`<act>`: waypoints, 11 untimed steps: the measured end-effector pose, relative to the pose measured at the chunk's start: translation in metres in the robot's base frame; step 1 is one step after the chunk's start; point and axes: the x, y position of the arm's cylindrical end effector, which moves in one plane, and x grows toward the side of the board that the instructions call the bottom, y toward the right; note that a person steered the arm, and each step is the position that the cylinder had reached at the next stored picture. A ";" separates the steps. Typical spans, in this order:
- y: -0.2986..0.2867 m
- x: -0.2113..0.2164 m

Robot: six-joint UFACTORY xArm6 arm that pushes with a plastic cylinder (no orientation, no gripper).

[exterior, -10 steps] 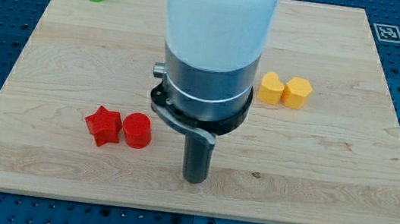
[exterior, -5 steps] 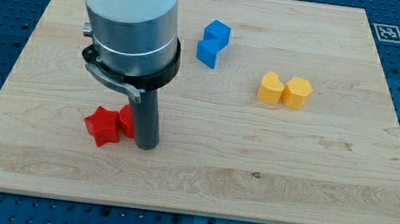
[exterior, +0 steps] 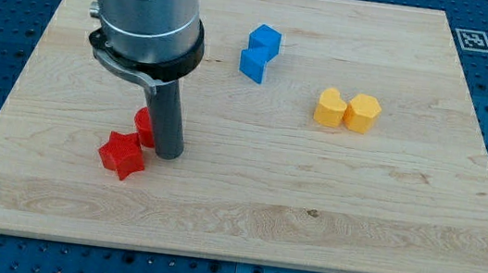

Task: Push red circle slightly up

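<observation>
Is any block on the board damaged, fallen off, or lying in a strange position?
Nothing stands out. The red circle sits mostly hidden behind my tip, close to the red star. The two blue blocks and two yellow blocks rest in pairs on the board, all intact.

My tip [exterior: 167, 152] touches the red circle [exterior: 144, 125] beside the red star [exterior: 120, 154].

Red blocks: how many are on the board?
2. The red star lies at lower left; the red circle, partly hidden behind my tip, sits just above and right of it. Others may hide behind the arm.
</observation>
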 end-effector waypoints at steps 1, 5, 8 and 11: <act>0.000 0.000; -0.009 -0.001; -0.043 -0.016; -0.068 -0.045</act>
